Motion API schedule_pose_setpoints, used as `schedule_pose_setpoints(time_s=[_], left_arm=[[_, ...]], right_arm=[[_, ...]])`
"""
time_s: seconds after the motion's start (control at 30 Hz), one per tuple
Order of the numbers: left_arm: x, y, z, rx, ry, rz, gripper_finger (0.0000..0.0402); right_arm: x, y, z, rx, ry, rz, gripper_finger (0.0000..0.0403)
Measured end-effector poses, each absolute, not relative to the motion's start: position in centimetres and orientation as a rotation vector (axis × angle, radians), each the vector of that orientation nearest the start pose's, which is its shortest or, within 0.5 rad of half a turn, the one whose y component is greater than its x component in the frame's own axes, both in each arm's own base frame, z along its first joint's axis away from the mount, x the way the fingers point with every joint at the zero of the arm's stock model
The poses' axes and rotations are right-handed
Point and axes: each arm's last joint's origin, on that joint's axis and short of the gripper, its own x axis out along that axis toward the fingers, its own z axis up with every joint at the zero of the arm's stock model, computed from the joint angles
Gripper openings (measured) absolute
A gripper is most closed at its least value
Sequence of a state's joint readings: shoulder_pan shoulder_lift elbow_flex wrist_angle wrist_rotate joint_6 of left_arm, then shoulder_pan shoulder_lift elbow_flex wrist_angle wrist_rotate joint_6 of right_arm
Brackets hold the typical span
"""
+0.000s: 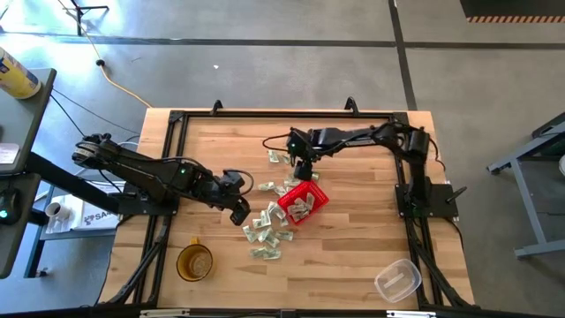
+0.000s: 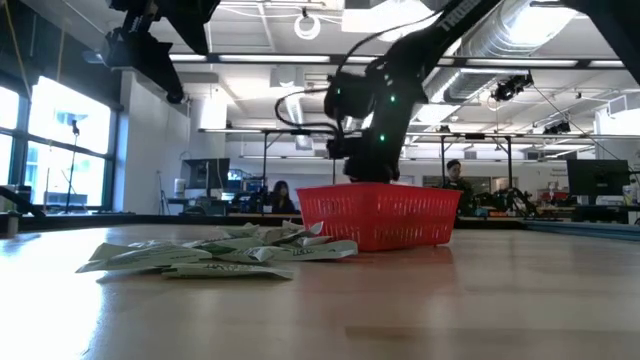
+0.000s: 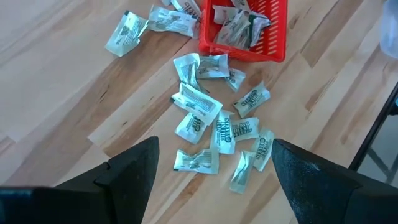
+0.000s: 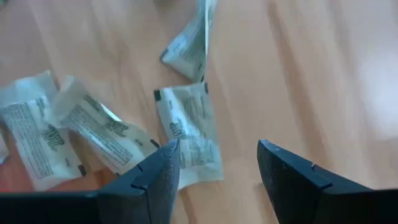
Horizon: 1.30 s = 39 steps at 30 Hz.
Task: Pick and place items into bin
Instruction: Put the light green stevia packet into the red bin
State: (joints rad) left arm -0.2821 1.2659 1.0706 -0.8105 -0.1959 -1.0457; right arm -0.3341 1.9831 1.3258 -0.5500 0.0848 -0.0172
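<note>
The red basket (image 1: 302, 203) stands mid-table with a few packets inside (image 3: 239, 25). Several pale green-and-white packets lie flat on the wood near it: a cluster (image 1: 265, 234) toward the near edge, one (image 1: 265, 187) to its left, others (image 1: 281, 159) on its far side. My left gripper (image 3: 214, 146) hovers open above the near cluster (image 3: 214, 121), left of the basket (image 3: 245, 28). My right gripper (image 4: 217, 149) hangs open, pointing steeply down just beyond the basket's far side (image 1: 303, 172), over a packet (image 4: 189, 134) lying by one finger; I see nothing between its fingers.
An amber round cup (image 1: 194, 262) stands near the front left. A clear plastic container (image 1: 397, 281) sits at the front right corner. A black frame (image 1: 282, 113) borders the table. People sit in the room beyond (image 2: 455, 175).
</note>
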Motion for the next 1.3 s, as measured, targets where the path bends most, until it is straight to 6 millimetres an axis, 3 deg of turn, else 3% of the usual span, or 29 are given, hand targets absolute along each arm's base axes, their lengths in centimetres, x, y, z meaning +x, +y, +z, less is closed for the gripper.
schedule_pose_setpoints(time_s=[0.3, 0.4, 0.57, 0.7, 0.83, 0.97, 1.07, 1.23, 1.3], left_arm=[[23.6, -6.2, 28.5, -0.716, 0.901, 0.435, 0.0347], [23.6, -6.2, 28.5, -0.712, 0.900, 0.434, 0.0347], [23.6, -6.2, 28.6, -0.696, 0.893, 0.439, 0.0346], [23.6, -6.2, 28.6, -0.696, 0.892, 0.439, 0.0346], [24.0, -6.3, 28.1, -0.688, 0.907, 0.448, 0.0347], [24.6, -6.5, 27.4, -0.681, 0.936, 0.455, 0.0347], [25.1, -6.7, 26.6, -0.687, 0.984, 0.442, 0.0346], [26.1, -7.4, 24.7, -0.717, 1.114, 0.404, 0.0347], [26.6, -7.6, 23.6, -0.735, 1.150, 0.443, 0.0347]], right_arm=[[36.7, -14.1, 13.2, 0.304, 1.246, -0.400, 0.0185], [36.5, -14.0, 13.2, 0.294, 1.269, -0.422, 0.0140], [36.2, -14.3, 13.3, 0.329, 1.273, -0.450, 0.0021], [35.7, -13.9, 14.9, 0.401, 1.242, -0.446, 0.0018], [35.1, -12.0, 20.6, 0.369, 1.100, -0.416, 0.0005], [34.4, -8.2, 25.0, 0.388, 0.993, -0.215, 0.0008], [34.4, -5.3, 25.1, 0.439, 1.044, -0.099, 0.0003], [35.6, -2.4, 21.6, 0.353, 1.184, -0.249, 0.0040], [35.8, -1.7, 21.3, 0.355, 1.180, -0.288, 0.0073]])
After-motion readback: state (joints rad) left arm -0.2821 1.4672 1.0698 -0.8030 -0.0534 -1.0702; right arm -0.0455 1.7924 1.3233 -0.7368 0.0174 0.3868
